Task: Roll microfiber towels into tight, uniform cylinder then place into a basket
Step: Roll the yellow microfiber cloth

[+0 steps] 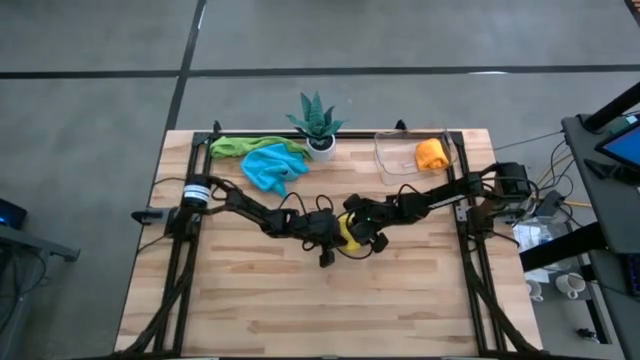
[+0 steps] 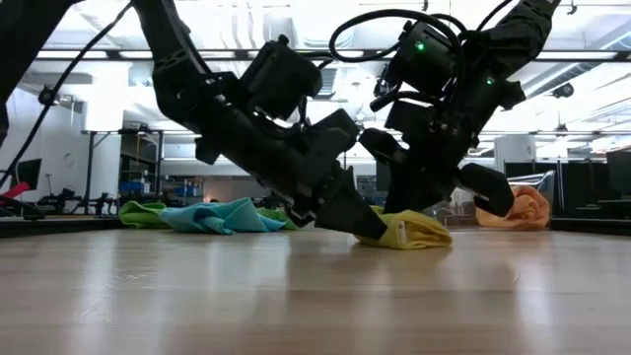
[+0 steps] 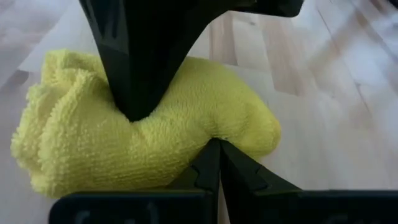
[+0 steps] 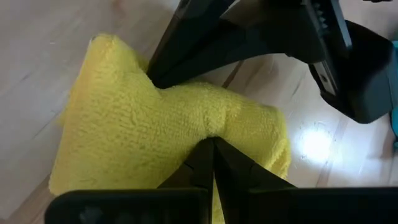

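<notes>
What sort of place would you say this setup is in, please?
Probably a robotics lab or workshop: a wooden table on a metal frame, an open hall with ceiling strip lights, and equipment racks behind.

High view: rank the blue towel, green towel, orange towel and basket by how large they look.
1. Basket
2. Blue towel
3. Green towel, partly hidden under the blue, so unsure
4. Orange towel

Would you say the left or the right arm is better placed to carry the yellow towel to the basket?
Right, probably: both grippers pinch the yellow towel, but the basket with its orange towel lies on the right arm's side.
</notes>
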`<move>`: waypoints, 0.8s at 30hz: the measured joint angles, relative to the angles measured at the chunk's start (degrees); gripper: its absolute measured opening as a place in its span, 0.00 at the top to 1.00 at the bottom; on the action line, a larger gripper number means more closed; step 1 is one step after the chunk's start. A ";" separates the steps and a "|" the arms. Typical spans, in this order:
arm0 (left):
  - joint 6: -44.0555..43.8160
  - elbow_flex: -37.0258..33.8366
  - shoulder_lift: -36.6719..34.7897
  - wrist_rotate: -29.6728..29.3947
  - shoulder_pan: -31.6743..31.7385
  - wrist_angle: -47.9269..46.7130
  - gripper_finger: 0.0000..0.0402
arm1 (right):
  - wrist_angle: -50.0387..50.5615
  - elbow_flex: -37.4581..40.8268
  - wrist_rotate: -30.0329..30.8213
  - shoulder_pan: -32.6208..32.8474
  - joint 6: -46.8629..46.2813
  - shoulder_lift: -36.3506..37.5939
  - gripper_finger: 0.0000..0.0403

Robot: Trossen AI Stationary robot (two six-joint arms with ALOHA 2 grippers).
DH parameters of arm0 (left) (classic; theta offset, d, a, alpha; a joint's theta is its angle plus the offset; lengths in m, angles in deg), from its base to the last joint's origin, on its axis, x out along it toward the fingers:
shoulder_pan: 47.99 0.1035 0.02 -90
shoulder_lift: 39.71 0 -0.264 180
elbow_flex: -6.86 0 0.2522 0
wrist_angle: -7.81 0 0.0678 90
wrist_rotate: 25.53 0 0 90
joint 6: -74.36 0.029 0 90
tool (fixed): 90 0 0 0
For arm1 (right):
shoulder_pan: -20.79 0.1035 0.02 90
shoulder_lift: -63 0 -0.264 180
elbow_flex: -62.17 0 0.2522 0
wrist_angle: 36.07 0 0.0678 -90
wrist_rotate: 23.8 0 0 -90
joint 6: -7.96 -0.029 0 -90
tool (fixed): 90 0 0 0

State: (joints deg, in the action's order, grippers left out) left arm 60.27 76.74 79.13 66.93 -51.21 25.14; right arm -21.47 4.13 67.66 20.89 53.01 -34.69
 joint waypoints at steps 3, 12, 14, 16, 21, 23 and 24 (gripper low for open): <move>-0.49 -0.76 -1.50 0.08 -0.01 -1.24 1.00 | -0.09 -0.02 0.02 0.00 -0.24 0.00 0.98; 2.91 -3.24 -10.18 -7.57 -0.06 -14.12 1.00 | -0.04 -0.09 0.07 0.00 -7.08 0.45 0.98; 3.07 -3.21 -10.25 -8.59 0.01 -13.48 1.00 | -0.02 -0.09 0.07 0.00 -9.88 0.68 0.98; 3.84 -3.25 -10.18 -8.68 0.22 -13.71 1.00 | -0.23 -0.10 0.07 0.00 -12.68 0.77 0.98; 3.98 -3.23 -9.88 -8.76 0.17 -13.95 1.00 | -0.09 -0.24 0.09 0.00 -15.08 2.39 0.98; 4.00 -3.23 -9.90 -8.76 0.17 -13.75 1.00 | -0.15 -0.24 0.09 0.00 -15.10 3.20 0.98; 4.02 -3.23 -9.92 -8.76 0.17 -13.77 1.00 | -0.15 -0.24 0.09 0.00 -15.12 3.64 0.98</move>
State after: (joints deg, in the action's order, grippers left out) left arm 64.29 73.51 69.21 58.16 -51.04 11.37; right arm -21.62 3.89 67.74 20.89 37.90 -31.05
